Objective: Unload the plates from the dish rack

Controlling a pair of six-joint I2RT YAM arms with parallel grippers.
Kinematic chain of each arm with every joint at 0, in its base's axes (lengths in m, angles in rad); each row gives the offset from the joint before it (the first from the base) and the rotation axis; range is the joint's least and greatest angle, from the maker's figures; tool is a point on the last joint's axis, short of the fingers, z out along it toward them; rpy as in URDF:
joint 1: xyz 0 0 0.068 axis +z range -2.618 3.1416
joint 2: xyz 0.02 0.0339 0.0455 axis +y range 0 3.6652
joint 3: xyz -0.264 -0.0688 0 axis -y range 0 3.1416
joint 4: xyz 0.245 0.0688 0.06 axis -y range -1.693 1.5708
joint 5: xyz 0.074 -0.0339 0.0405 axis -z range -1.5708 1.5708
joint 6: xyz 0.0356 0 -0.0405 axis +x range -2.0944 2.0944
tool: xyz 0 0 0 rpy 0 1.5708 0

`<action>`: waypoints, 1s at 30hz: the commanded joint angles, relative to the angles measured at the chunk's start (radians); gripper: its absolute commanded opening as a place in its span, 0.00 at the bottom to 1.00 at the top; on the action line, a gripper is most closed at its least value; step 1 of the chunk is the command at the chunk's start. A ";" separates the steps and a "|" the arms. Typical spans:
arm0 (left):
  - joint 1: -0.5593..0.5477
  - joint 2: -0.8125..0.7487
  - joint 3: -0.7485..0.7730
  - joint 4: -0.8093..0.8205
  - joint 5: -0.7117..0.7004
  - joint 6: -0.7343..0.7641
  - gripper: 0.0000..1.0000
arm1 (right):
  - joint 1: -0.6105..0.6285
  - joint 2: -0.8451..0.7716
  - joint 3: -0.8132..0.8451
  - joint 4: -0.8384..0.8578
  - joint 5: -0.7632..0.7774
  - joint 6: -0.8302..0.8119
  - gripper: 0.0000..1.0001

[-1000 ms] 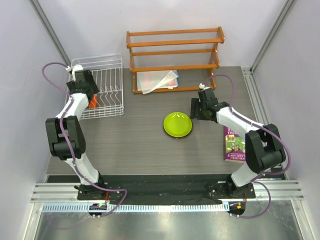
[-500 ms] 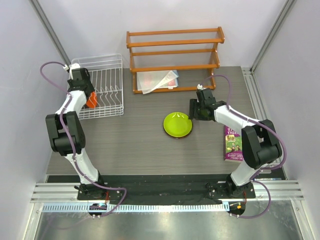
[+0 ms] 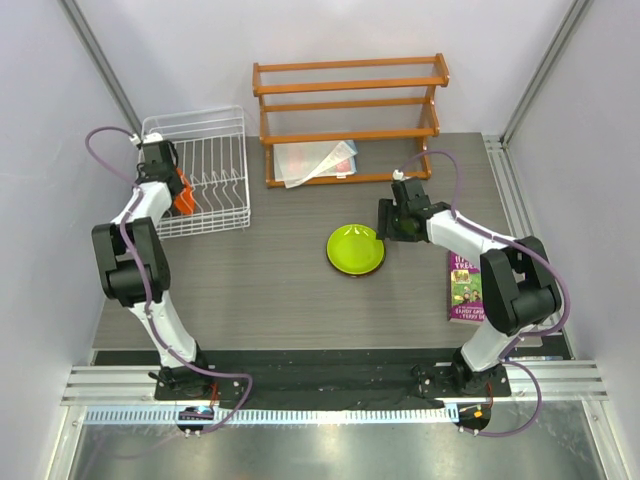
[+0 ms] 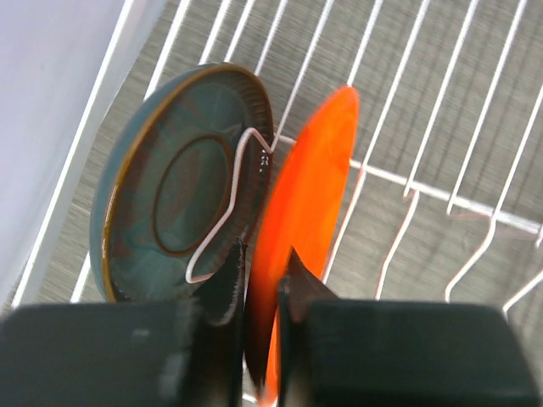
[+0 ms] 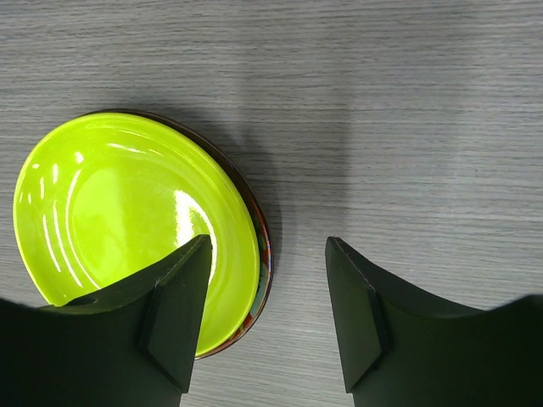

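The white wire dish rack (image 3: 215, 180) stands at the back left of the table. An orange plate (image 4: 310, 195) stands on edge in it, and my left gripper (image 4: 261, 267) is shut on its rim. A dark teal plate (image 4: 174, 191) leans beside it on the left, behind a prong. From above, the orange plate (image 3: 184, 195) shows just right of the left gripper (image 3: 166, 182). The lime green plate (image 3: 355, 249) lies mid-table, stacked on a dark red patterned plate (image 5: 265, 254). My right gripper (image 5: 267, 292) hangs open over the right rim of the green plate (image 5: 127, 220).
An orange wooden three-tier shelf (image 3: 348, 110) stands at the back, with a clear plastic packet (image 3: 315, 160) under it. A book (image 3: 468, 285) lies on the right side of the table. The rack's wire bars (image 4: 424, 161) run to the right of the orange plate.
My left gripper has closed onto the orange plate in the rack after shifting slightly towards the back. The right gripper has edged a little left over the green plate's rim.
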 commanded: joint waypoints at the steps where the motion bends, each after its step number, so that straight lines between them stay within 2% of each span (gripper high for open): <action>1: 0.001 -0.046 0.033 0.021 0.019 -0.079 0.00 | 0.006 -0.006 0.014 0.037 -0.009 -0.007 0.62; 19: 0.001 -0.372 0.004 -0.144 0.022 -0.056 0.00 | 0.010 -0.066 0.014 0.031 -0.039 -0.034 0.62; 22: 0.001 -0.437 -0.019 -0.187 0.100 -0.102 0.00 | 0.024 -0.103 0.037 0.032 -0.098 -0.034 0.62; 24: 0.001 -0.501 -0.062 -0.175 0.255 -0.183 0.00 | 0.041 -0.121 0.072 0.038 -0.149 -0.036 0.63; 27: -0.001 -0.584 -0.197 -0.064 0.473 -0.331 0.00 | 0.068 -0.126 0.123 0.078 -0.280 -0.010 0.67; 30: -0.015 -0.624 -0.304 0.029 0.584 -0.434 0.00 | 0.093 -0.129 0.129 0.196 -0.438 0.075 0.68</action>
